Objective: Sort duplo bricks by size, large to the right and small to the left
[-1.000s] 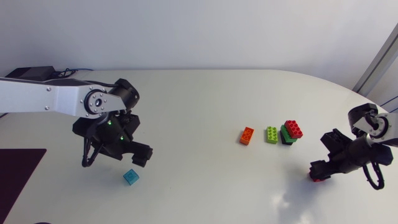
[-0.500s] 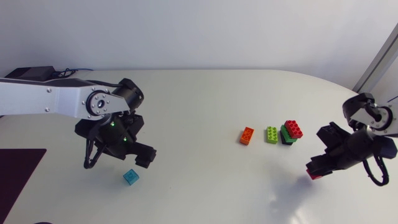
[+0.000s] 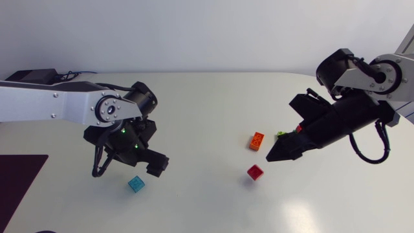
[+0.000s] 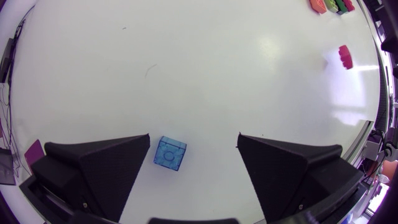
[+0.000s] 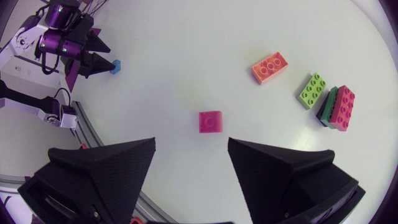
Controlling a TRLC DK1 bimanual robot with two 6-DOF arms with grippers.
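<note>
A small blue brick (image 3: 136,184) lies on the white table (image 3: 207,110), below my left arm. In the left wrist view the blue brick (image 4: 170,154) sits between the open fingers of my left gripper (image 4: 194,140), nearer one finger and touching neither. My right gripper (image 3: 275,154) hangs open above the table's middle right. A small red brick (image 3: 255,171) is in mid-air just ahead of it. In the right wrist view that red brick (image 5: 210,121) is beyond my right gripper (image 5: 191,146). Farther off lie an orange brick (image 5: 269,67), a lime brick (image 5: 312,90), and a large red brick (image 5: 343,107) on a dark green one.
In the head view my right arm covers most of the lime and large red bricks; the orange brick (image 3: 257,140) shows. A dark mat (image 3: 19,181) lies at the left edge and a black box (image 3: 32,76) with cables at the back left.
My right arm has swung from the table's right edge in over the brick group. The small red brick it carried is now free in the air. My left arm has drifted slightly right.
</note>
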